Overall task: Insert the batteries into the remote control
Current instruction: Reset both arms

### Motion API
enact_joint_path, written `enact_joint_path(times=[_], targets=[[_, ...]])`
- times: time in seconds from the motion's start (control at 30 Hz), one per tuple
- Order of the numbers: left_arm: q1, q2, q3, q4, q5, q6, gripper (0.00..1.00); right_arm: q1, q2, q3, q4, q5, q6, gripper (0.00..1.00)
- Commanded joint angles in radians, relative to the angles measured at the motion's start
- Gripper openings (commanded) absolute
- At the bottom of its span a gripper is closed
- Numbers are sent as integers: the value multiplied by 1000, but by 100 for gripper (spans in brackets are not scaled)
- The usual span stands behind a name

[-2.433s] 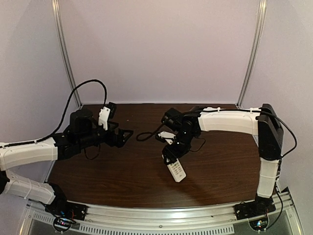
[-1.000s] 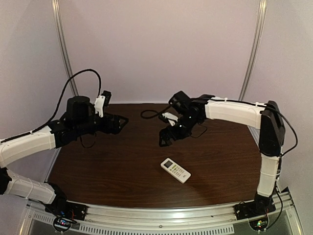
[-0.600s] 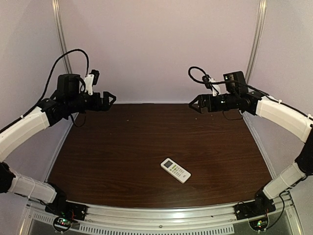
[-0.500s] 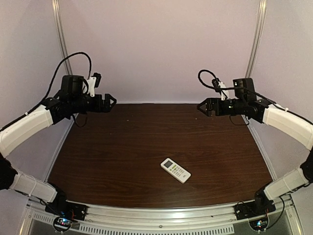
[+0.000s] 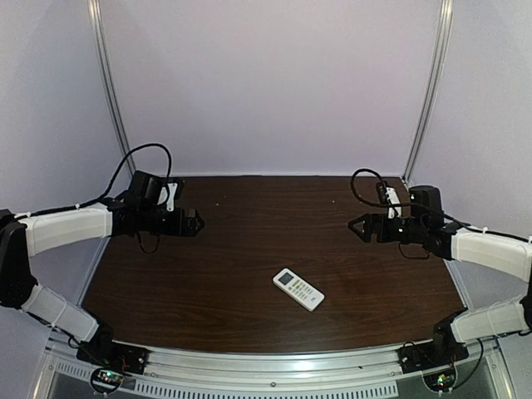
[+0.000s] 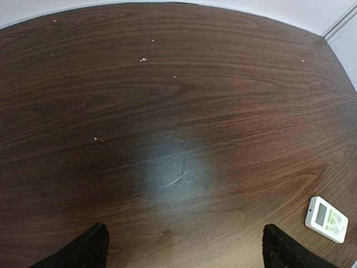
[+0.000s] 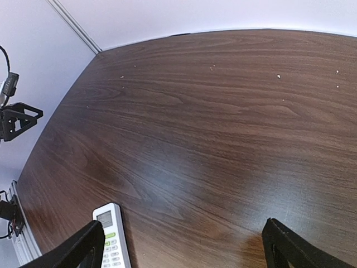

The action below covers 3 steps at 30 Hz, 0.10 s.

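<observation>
The white remote control point(image 5: 298, 288) lies face up on the dark wooden table point(image 5: 249, 249), near the front middle, display window toward the left. It also shows at the lower right of the left wrist view point(image 6: 327, 219) and at the lower left of the right wrist view point(image 7: 112, 236). My left gripper point(image 5: 196, 223) hangs open and empty above the table's left side, far from the remote. My right gripper point(image 5: 356, 227) hangs open and empty above the right side. In each wrist view the two fingertips stand wide apart with bare wood between. No batteries are in view.
Metal frame posts point(image 5: 110, 91) stand at the back corners against the pale wall. Small light crumbs point(image 6: 143, 60) dot the far part of the table. The left gripper shows small at the left edge of the right wrist view point(image 7: 17, 120).
The right gripper let go of the remote, which now lies flat on the table. Both arms rose and swung outward, then came down lower at the sides. The remote has not moved in the last second.
</observation>
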Motion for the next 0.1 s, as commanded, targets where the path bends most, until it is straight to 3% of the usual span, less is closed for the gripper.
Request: enact_joint_path(times=[0.0,0.07], targets=[[3,11,-2,92,15,-27,97,-7,-43,-4,90,-21,17,100],[3,9,4,93,18,-26,97,-7,-48,2,87,-22,18,100]])
